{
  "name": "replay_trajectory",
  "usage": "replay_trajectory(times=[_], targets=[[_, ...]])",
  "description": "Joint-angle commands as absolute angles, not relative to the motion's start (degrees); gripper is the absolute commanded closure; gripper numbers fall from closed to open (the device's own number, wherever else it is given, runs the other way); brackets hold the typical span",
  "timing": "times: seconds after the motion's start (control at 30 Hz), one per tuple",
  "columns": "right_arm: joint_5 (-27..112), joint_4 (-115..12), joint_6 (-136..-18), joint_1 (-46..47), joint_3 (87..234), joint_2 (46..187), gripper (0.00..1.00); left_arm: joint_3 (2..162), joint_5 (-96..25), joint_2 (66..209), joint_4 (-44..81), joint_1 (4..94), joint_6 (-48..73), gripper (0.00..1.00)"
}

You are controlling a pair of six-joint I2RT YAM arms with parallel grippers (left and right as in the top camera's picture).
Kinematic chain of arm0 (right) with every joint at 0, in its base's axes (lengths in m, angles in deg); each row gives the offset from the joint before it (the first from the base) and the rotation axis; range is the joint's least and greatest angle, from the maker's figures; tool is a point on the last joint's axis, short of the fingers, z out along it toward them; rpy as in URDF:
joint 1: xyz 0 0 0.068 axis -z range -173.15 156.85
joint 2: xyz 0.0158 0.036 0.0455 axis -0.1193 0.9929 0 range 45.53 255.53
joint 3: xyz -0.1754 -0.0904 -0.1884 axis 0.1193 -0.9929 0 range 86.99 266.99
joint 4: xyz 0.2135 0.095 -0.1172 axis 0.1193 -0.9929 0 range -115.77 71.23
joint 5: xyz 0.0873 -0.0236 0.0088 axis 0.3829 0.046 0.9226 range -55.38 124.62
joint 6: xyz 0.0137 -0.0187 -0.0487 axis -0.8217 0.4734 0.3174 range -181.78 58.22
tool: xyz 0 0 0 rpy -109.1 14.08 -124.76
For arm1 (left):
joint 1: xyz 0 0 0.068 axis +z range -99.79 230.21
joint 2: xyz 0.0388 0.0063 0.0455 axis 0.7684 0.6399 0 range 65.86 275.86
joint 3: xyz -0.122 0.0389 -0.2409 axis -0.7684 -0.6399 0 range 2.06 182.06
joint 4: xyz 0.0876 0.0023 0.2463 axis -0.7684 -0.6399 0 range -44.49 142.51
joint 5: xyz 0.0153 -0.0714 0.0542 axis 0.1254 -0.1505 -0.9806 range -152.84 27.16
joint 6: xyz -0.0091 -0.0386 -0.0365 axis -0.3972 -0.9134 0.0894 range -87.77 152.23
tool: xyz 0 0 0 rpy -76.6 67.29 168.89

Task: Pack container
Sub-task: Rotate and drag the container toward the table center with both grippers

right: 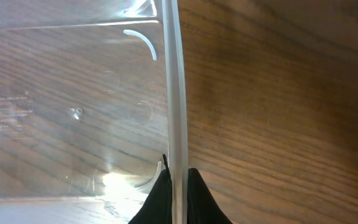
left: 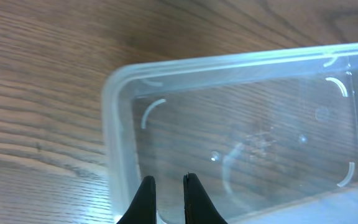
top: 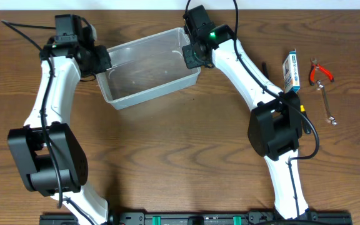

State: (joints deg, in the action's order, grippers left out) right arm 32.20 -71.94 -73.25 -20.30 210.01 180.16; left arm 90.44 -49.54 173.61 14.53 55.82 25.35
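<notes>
The container (top: 149,72) is a clear rectangular tub, empty, lying at a slant at the table's far middle. My left gripper (top: 103,60) is at its left end. In the left wrist view the fingers (left: 168,186) stand narrowly apart by the tub's corner (left: 120,124), with a bit of pale rim low between them. My right gripper (top: 192,56) is at the right end. In the right wrist view its fingers (right: 178,180) are pinched on the rim (right: 173,74), one inside and one outside the wall.
At the right stand a small blue-and-white box (top: 290,72), red-handled pliers (top: 320,72), a metal wrench (top: 327,107) and a thin dark tool (top: 263,67). The right arm's forearm (top: 277,128) stands between them and the tub.
</notes>
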Motion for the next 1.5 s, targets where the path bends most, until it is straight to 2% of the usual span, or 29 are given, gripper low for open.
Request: replay_trajectory(times=[0.0,0.27,0.33,0.4,0.43,0.47,0.6,1.27,1.33,1.4,1.47], targets=[[31.4,-72.4,-72.4,-19.7,211.9,180.6,0.99,90.2,-53.2,175.2,14.0,54.9,24.6,0.94],[31.4,-73.4,-71.7,-19.7,211.9,180.6,0.99,90.3,-55.2,175.6,14.6,55.0,24.4,0.94],[31.4,-73.5,-71.7,-19.7,211.9,180.6,0.95,90.3,-55.5,175.6,14.9,55.0,24.3,0.93],[31.4,-73.6,-71.3,-19.7,211.9,180.6,0.89,90.3,-55.5,175.6,15.5,55.0,24.3,0.87],[31.4,-73.6,-71.1,-19.7,211.9,180.6,0.83,90.3,-55.5,175.5,15.6,55.0,24.3,0.77],[31.4,-73.6,-70.9,-19.7,211.9,180.6,0.82,90.3,-55.6,175.5,15.8,55.0,24.4,0.71],[31.4,-73.6,-70.9,-19.7,211.9,180.6,0.79,90.5,-56.3,175.1,16.2,55.0,24.4,0.66],[31.4,-73.2,-70.9,-19.7,211.9,180.6,0.75,87.7,-58.6,177.7,13.7,54.9,24.4,0.66],[31.4,-73.3,-70.9,-19.7,211.9,180.6,0.80,87.7,-58.6,177.9,13.8,54.9,24.4,0.66],[31.4,-73.4,-70.9,-19.7,211.9,180.6,0.88,87.7,-58.6,178.0,14.0,54.9,24.4,0.73],[31.4,-73.5,-70.9,-19.7,211.8,180.6,0.89,87.7,-58.6,178.0,14.0,54.9,24.4,0.76]])
